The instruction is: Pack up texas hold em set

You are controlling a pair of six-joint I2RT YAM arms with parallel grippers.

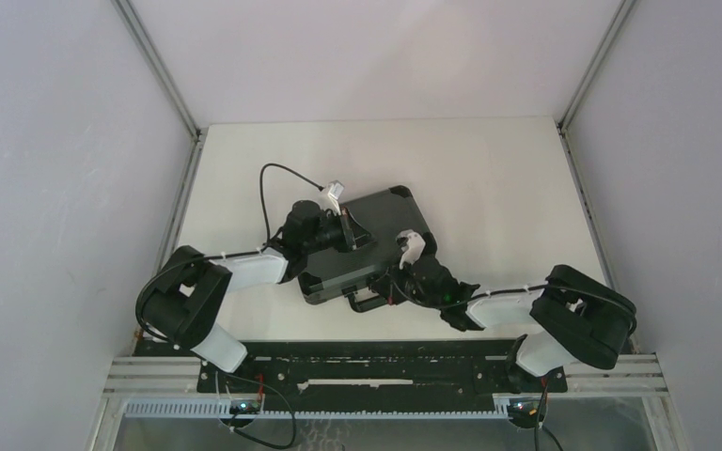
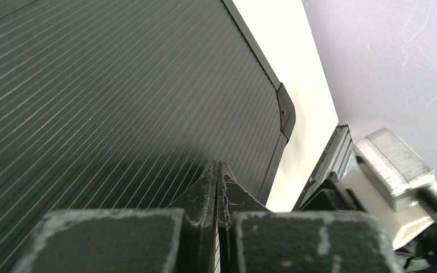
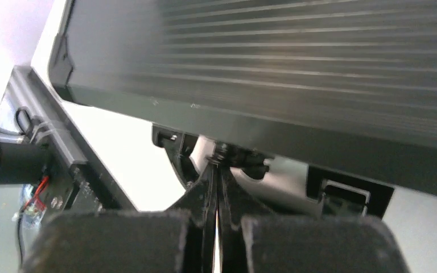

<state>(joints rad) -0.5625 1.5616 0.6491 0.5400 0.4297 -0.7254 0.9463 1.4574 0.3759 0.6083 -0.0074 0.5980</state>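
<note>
Closed briefcase [image 1: 367,246] on the surface [image 1: 489,178]; both jaws together, left over lid [image 2: 119,85], right by handle [image 1: 368,301]. Latching likely needs square, steady pressure.

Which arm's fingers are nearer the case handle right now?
Right. The right fingers, shut, sit at the case's front edge, tips by the handle. The left fingers, shut, are over the ribbed lid, away from that edge.

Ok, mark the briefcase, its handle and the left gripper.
briefcase [image 1: 385,221], top view, middle of the ribbed lid.
handle [image 1: 365,303], top view, loop at the case's near edge.
left gripper [image 2: 217,168], left wrist view, tips of its shut fingers.
</note>
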